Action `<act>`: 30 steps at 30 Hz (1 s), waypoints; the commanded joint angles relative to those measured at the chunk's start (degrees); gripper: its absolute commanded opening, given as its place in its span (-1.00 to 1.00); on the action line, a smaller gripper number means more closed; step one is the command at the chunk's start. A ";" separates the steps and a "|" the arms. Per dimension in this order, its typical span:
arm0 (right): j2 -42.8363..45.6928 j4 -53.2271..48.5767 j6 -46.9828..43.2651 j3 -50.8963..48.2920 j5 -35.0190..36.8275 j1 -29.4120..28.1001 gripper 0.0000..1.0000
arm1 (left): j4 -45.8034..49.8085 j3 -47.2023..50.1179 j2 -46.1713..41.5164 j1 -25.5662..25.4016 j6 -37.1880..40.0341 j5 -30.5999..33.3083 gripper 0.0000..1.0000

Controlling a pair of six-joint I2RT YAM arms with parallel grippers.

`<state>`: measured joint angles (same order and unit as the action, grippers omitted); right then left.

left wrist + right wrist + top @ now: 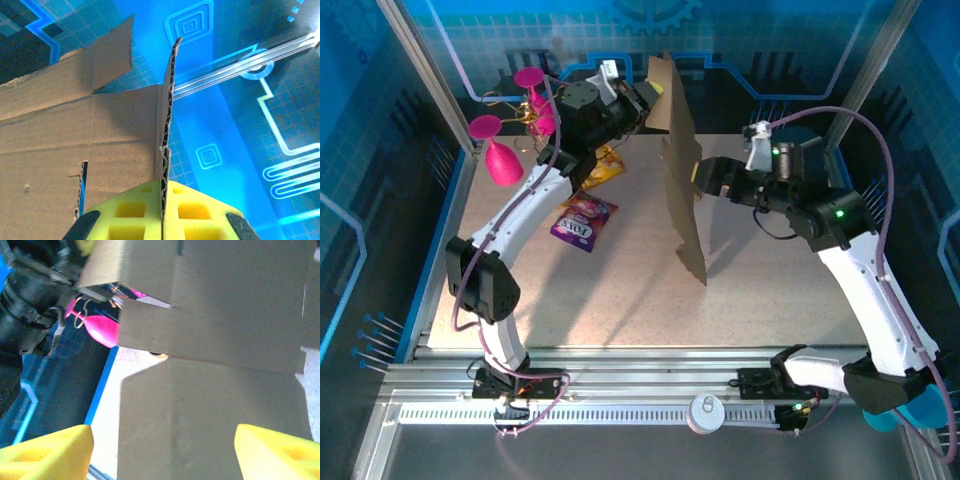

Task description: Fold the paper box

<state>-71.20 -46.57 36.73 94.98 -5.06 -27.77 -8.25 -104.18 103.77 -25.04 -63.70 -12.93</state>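
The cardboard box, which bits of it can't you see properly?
- Top view: the paper box stands nearly edge-on, hiding its flaps.
- Left wrist view: it runs off the left edge, and the left gripper hides the pinched part with its pads.
- Right wrist view: the top and right edges cut it off.

**Robot test cell in a lab**

A white left arm (515, 230) and right arm (865, 280) are bolted to a metal rail (620, 372) at the edge of a speckled table (620, 300). Aluminium posts (425, 70) and blue walls (520, 45) printed with circuit and gear patterns fence it in.
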 commanded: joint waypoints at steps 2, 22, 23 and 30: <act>-4.72 -3.88 -9.63 8.24 17.48 -9.66 0.59 | 6.49 -3.57 -2.44 -2.96 5.01 9.45 -1.00; -25.19 -27.36 -11.72 25.69 47.63 -24.42 0.63 | 8.05 -5.42 -2.04 -5.46 6.39 14.22 -1.00; -26.12 -28.70 -11.08 25.90 49.38 -24.43 0.62 | 8.07 -5.40 -2.19 -5.46 6.57 14.33 -1.00; -26.53 -28.18 -12.38 23.19 52.11 -23.86 0.31 | 7.93 -5.41 -2.32 -5.42 6.66 14.20 -1.00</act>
<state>-98.13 -72.71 24.62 118.45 43.38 -51.70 0.25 -107.55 103.39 -30.17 -58.33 0.25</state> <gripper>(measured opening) 0.674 0.063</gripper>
